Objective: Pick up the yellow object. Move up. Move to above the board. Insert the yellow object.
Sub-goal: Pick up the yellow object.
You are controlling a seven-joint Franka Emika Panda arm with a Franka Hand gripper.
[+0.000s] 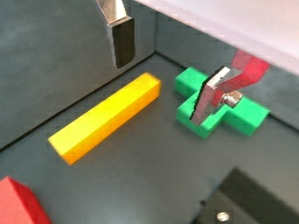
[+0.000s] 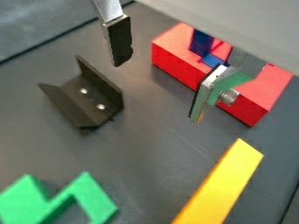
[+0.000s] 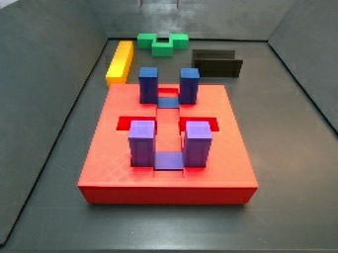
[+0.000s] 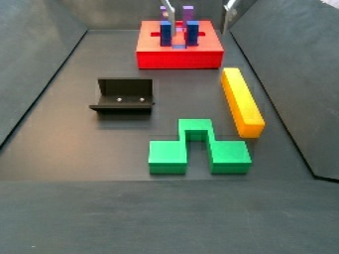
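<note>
Bar (image 1: 107,117): long, plain yellow-orange, flat on the floor below my gripper (image 1: 163,72), nearer one finger (image 1: 121,41). Green block (image 1: 219,110) lies under the other finger. My gripper hangs wide apart, holding nothing. Board (image 2: 215,73) sits beyond, floor between bare.

My gripper (image 1: 163,74) is empty, fingers (image 1: 121,42) spread with nothing between them. The yellow bar (image 1: 107,116) is a plain long block lying flat on the floor, under and a bit off from the gap between my jaws, nothing touching it. In a side view the bar (image 4: 240,99) sits apart from the red board (image 4: 180,58), its end near the board's corner. The board (image 3: 169,148) lies flat, blue and purple posts standing upright around square recesses.
</note>
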